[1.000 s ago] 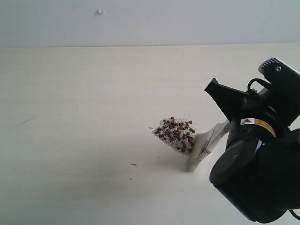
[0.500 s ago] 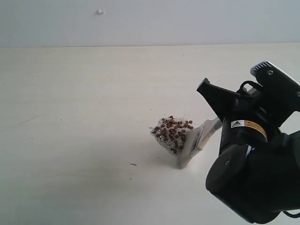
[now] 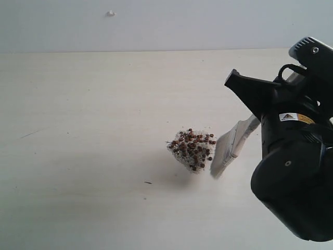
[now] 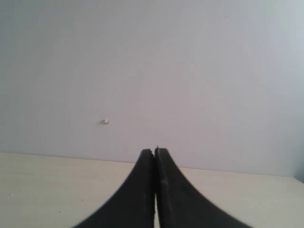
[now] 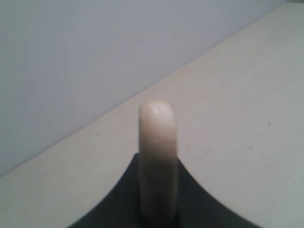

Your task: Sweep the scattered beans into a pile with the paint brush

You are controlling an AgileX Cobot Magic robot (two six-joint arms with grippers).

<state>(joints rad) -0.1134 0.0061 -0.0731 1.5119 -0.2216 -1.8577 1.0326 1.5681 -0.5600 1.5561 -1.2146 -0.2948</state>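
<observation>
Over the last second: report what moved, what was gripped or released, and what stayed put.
The right arm pushed the brush left into the pile, nudging its near edge slightly left. It then drew the brush back right and up, and the bristles are now clear of the pile. Nothing was taken or let go. Unchanged: right jaws shut on the brush handle, left jaws shut and idle.

1 pile (image 3: 191, 150), 1 paint brush (image 3: 229, 151)
</observation>
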